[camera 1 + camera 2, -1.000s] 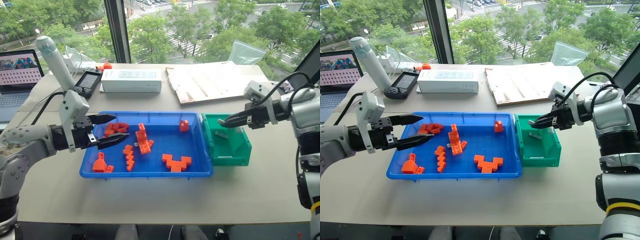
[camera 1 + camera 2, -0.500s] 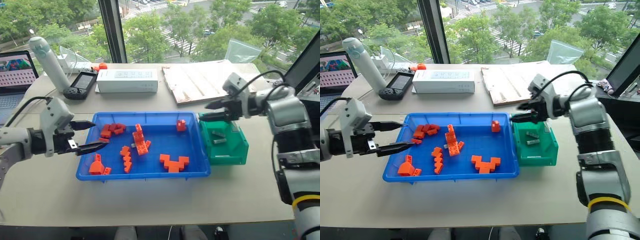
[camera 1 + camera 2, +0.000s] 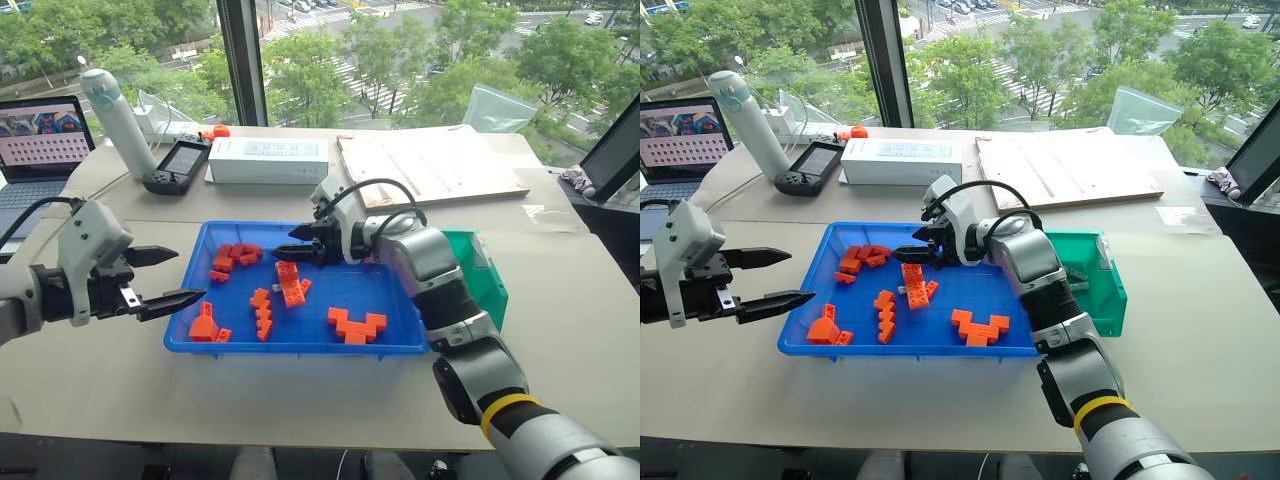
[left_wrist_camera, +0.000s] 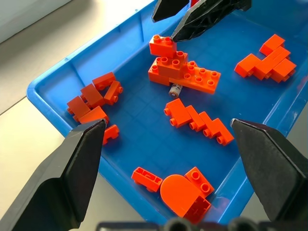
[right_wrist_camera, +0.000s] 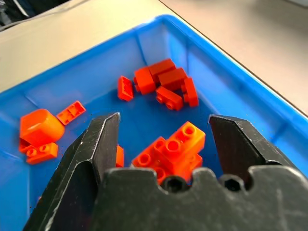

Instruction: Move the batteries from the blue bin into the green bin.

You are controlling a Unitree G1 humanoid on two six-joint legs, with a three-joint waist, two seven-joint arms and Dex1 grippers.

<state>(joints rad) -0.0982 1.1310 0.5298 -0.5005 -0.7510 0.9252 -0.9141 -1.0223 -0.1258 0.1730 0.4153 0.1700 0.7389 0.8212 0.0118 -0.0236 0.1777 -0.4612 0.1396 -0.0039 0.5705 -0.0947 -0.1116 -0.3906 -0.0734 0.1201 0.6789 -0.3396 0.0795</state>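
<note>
A: Presently, right gripper [image 3: 906,256]?
B: Jaws apart, empty, reaching across the blue bin [image 3: 800,320] above the stacked orange bricks [image 3: 912,285].
A: Left gripper [image 3: 780,279]?
B: Spread, empty, off the bin's left rim.
A: Batteries?
B: One battery [image 4: 175,88] lies beside the stack; some rest in the green bin [image 3: 1110,300]. Judged nearly complete.

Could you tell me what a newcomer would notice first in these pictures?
Probably the blue bin mid-table, strewn with orange bricks. The right hand hangs open over its middle, above a brick stack with a small battery beside it. The left hand waits open at the bin's left end.
</note>
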